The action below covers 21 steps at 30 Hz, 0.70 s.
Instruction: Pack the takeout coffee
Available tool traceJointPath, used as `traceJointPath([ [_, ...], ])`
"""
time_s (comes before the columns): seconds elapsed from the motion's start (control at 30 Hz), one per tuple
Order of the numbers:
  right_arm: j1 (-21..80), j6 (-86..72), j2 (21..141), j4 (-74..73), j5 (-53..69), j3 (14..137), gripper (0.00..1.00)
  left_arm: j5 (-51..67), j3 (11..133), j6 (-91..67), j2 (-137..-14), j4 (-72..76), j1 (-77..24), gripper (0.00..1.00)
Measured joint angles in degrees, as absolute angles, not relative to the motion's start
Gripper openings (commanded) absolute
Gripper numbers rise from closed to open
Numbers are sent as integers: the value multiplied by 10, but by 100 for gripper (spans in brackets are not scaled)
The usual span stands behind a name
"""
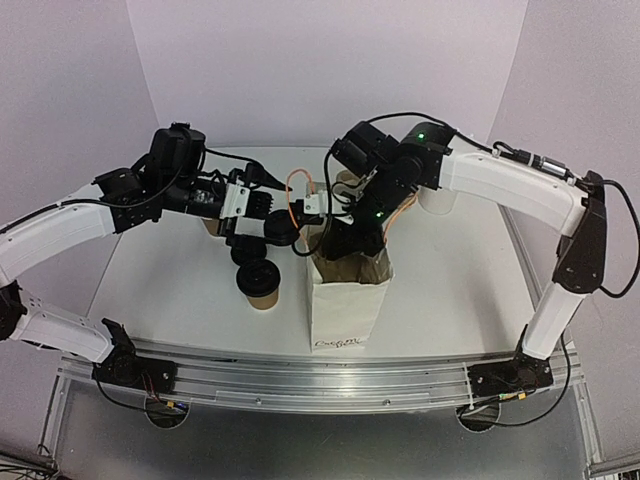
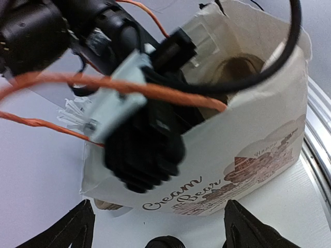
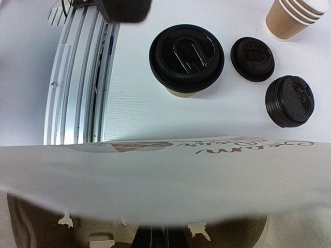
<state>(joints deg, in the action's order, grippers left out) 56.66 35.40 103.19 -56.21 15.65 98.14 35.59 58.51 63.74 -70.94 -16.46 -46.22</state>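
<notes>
The takeout coffee, a brown paper cup with a black lid, stands on the table left of the white paper bag. It also shows in the right wrist view. My left gripper is open and empty behind the cup, facing the bag's printed side, with a loose black lid low between its fingers. My right gripper is down in the bag's mouth; its dark fingers look closed together at the rim, behind the bag wall.
Two loose black lids lie beyond the lidded cup. A nested stack of lidless brown cups stands past them. An orange cable crosses in front of the bag. A metal rail runs along the table's near edge.
</notes>
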Motion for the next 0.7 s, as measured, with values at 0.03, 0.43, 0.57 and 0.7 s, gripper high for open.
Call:
traceJointPath([
  [0.03,567,354,1035,-562,153,980,0,352,589,617,-705,-164,-462,87],
  [0.43,567,331,1043,-556,147,978,0,360,692,432,-688,-184,-431,75],
  [0.57,567,325,1043,-552,147,978,0,355,698,609,-677,-210,-431,76],
  [0.7,567,320,1044,-548,148,978,0,364,687,831,-675,-222,-431,70],
])
